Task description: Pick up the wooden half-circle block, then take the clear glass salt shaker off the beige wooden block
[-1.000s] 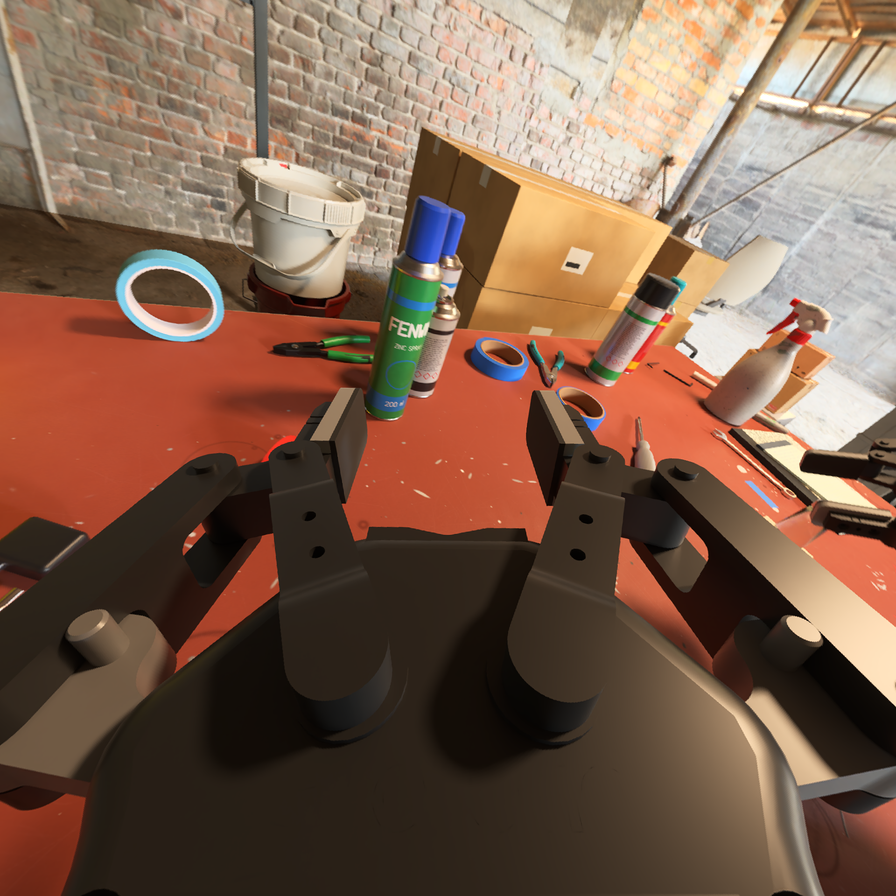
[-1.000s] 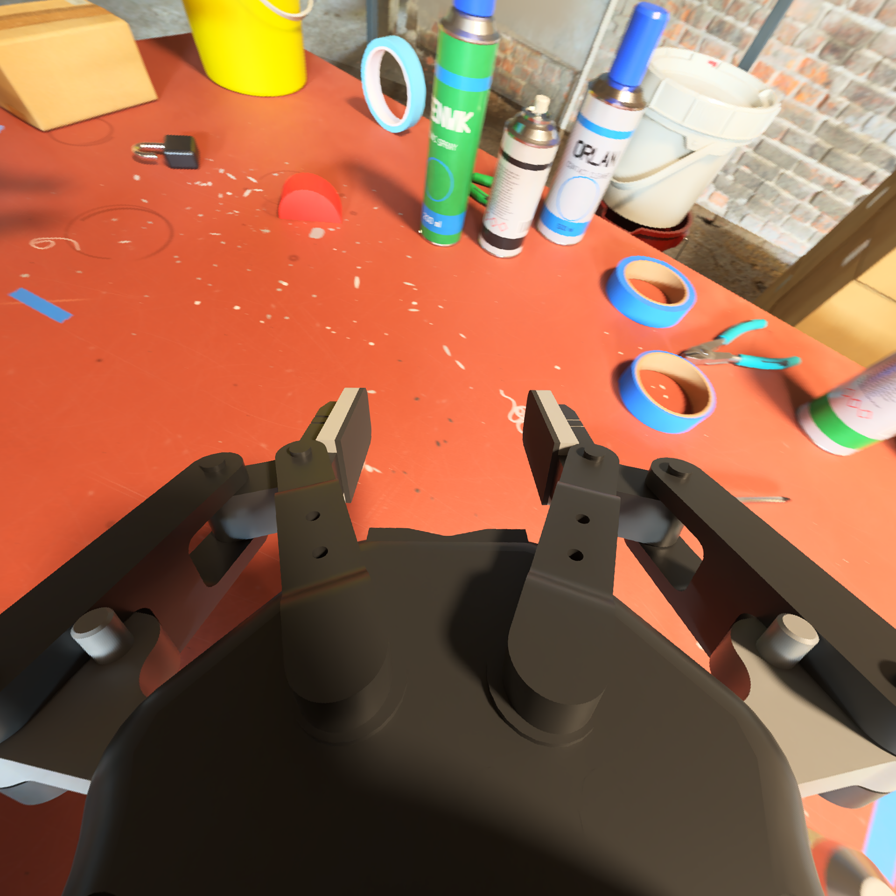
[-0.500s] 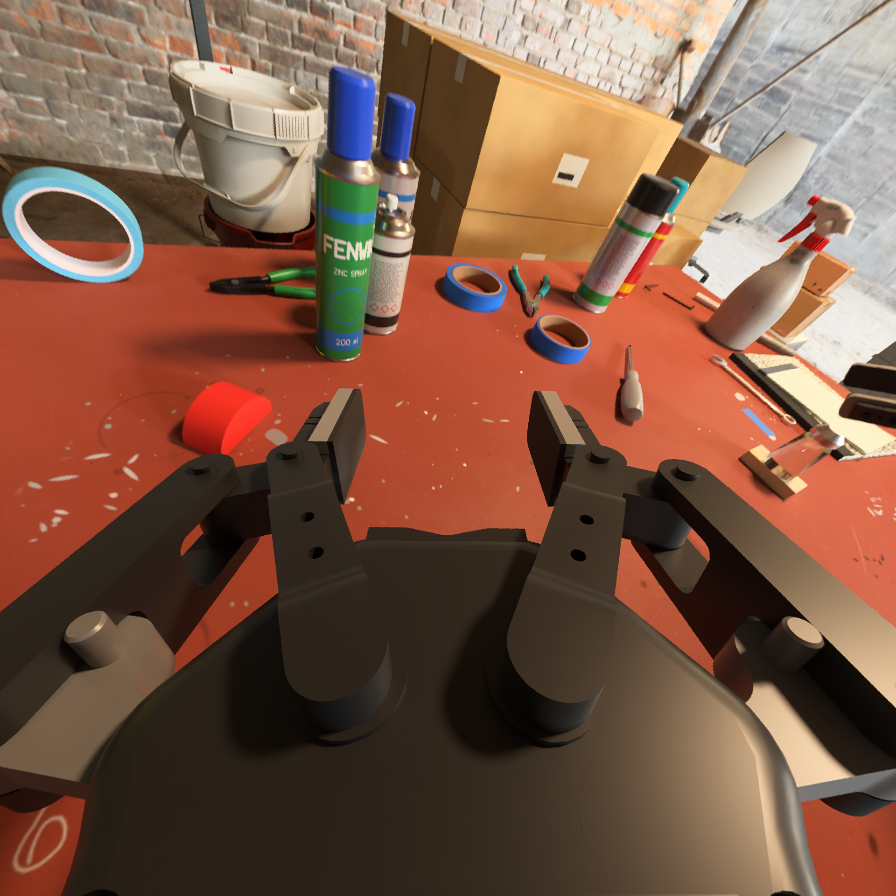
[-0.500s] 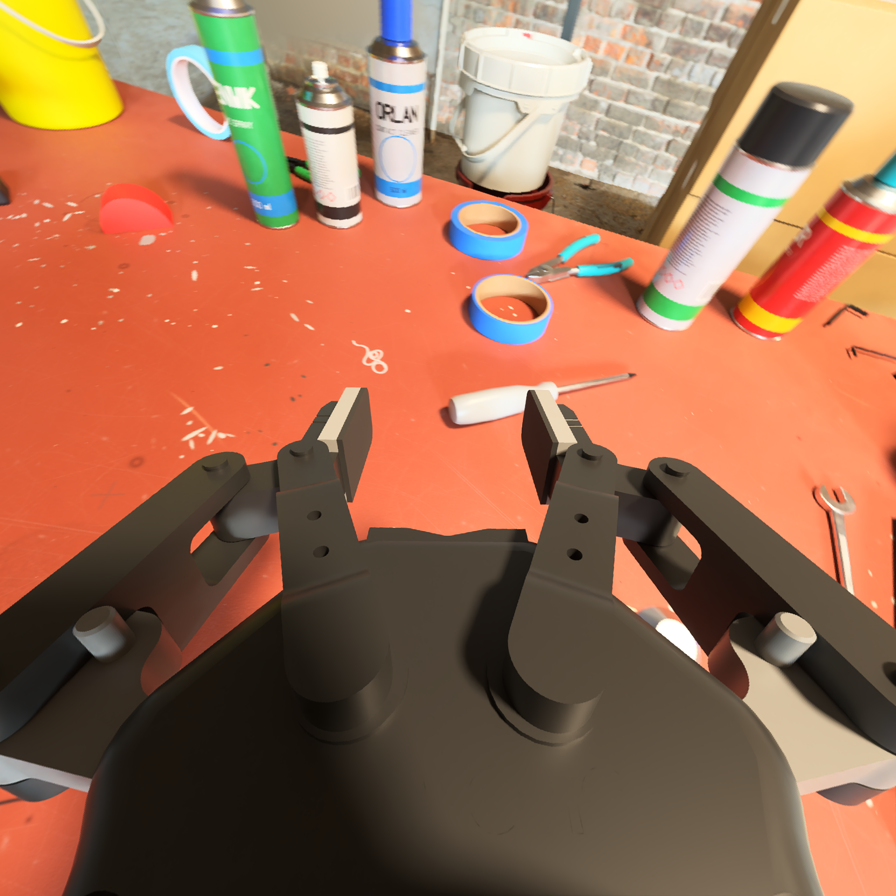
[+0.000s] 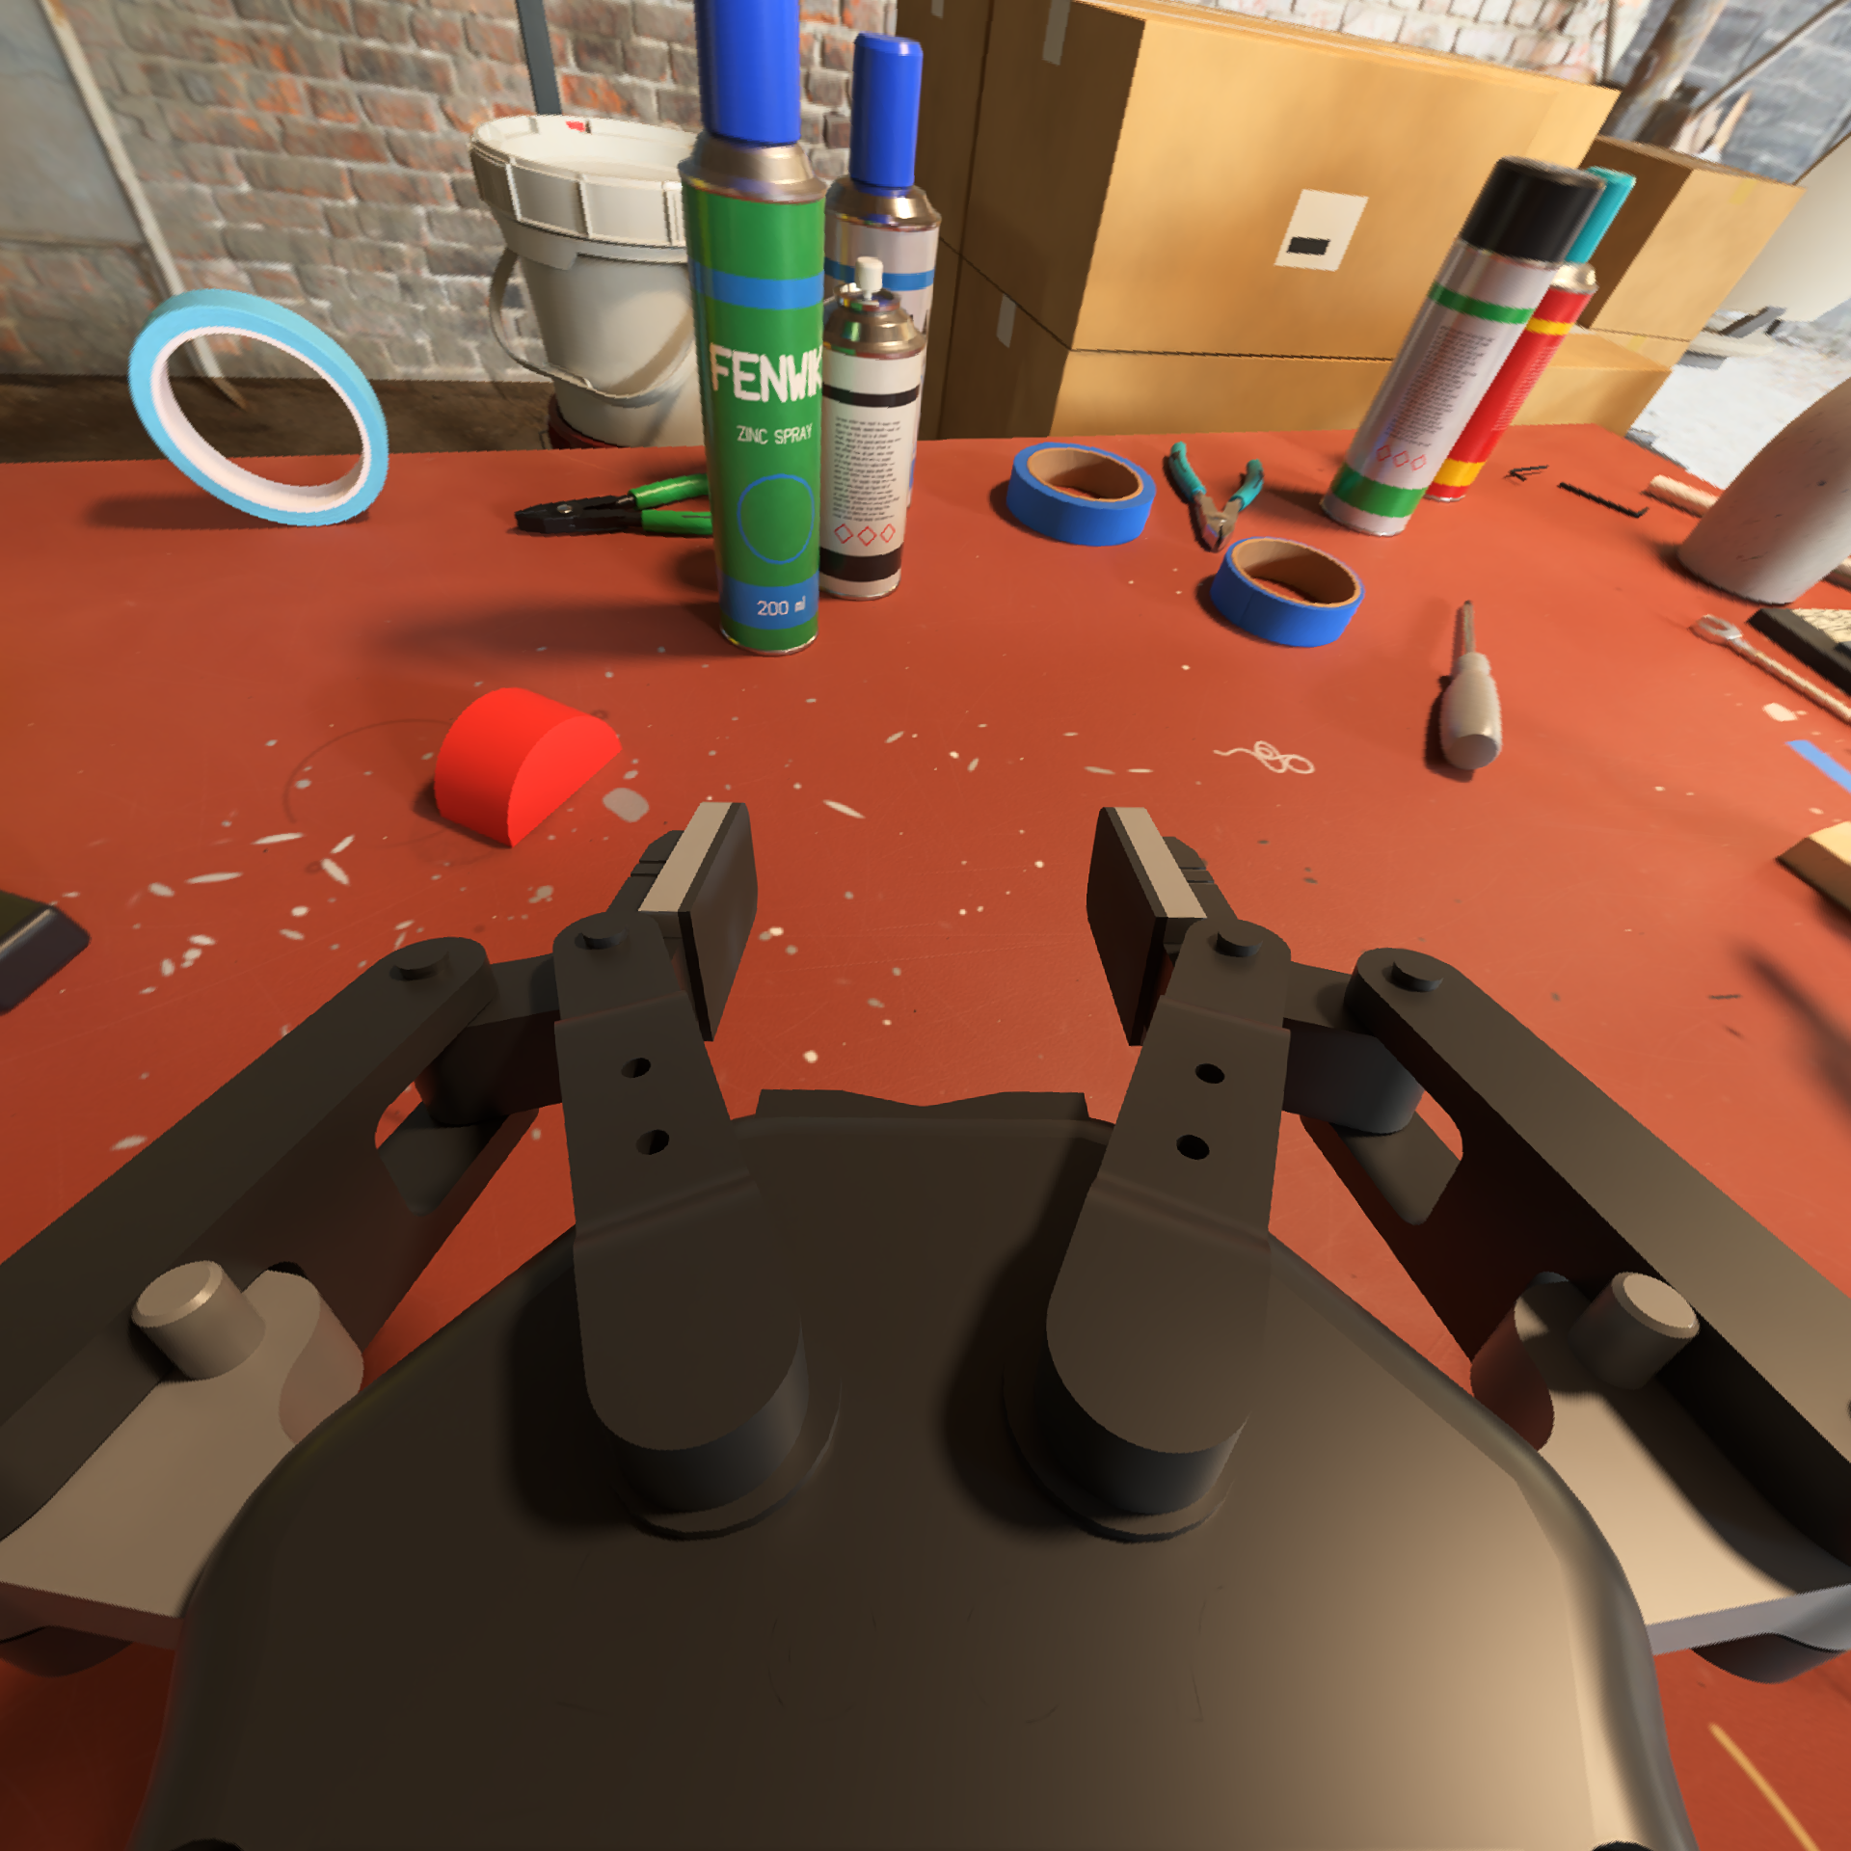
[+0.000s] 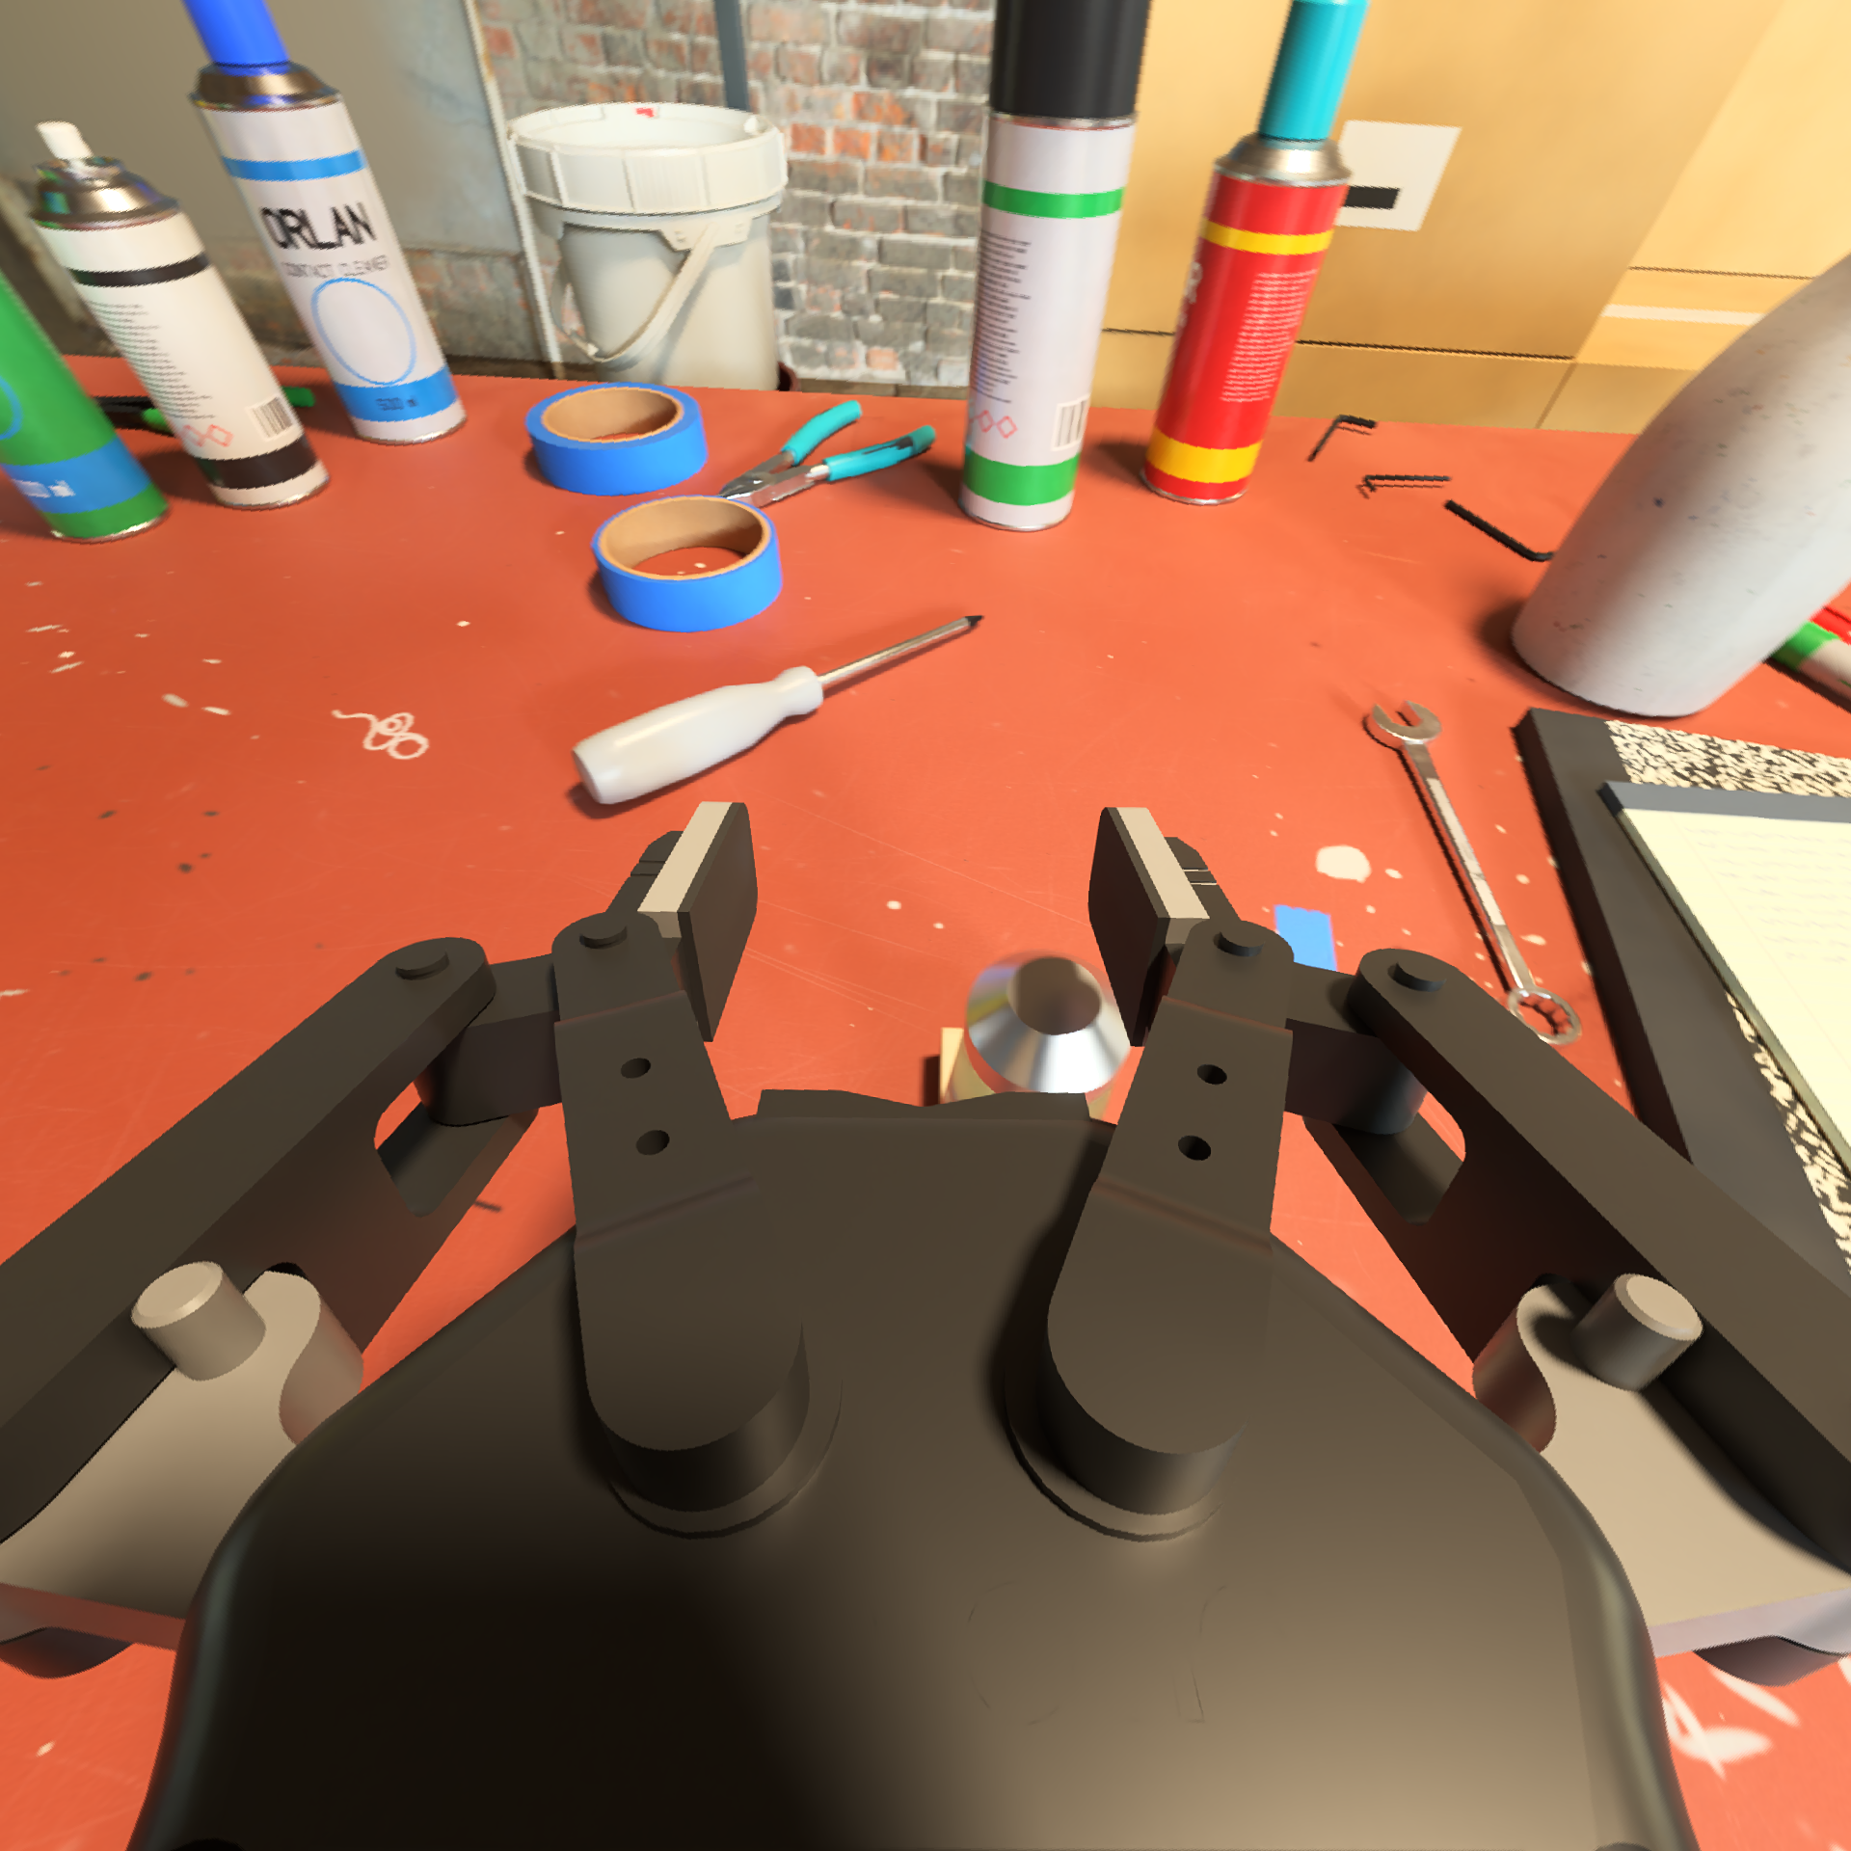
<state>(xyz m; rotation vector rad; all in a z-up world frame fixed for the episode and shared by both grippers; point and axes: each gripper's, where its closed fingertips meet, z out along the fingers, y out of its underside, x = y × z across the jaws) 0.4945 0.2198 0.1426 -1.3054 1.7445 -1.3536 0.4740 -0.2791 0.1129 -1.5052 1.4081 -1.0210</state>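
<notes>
The half-circle block (image 5: 516, 756) is bright red and lies on the red table, ahead and left of my left gripper (image 5: 921, 901), which is open and empty above the table. My right gripper (image 6: 921, 901) is open and empty. The salt shaker's silver cap (image 6: 1042, 1027) shows just below and between its fingers, close to the right finger. A sliver of the beige wooden block (image 6: 952, 1077) shows under the shaker; the shaker's glass body is hidden by the gripper. A beige block corner (image 5: 1823, 866) shows at the right edge of the left wrist view.
Spray cans (image 5: 766, 401) stand behind the red block. Blue tape rolls (image 6: 686, 561), a white-handled screwdriver (image 6: 701, 731), pliers (image 6: 821, 456), a wrench (image 6: 1452, 851), a notebook (image 6: 1753, 901), a white spray bottle (image 6: 1703, 521) and two more cans (image 6: 1042, 300) lie around the right gripper.
The left gripper has swung left and come nearer the red block. The right gripper has swung right, bringing the shaker cap between its fingers. Both stay open.
</notes>
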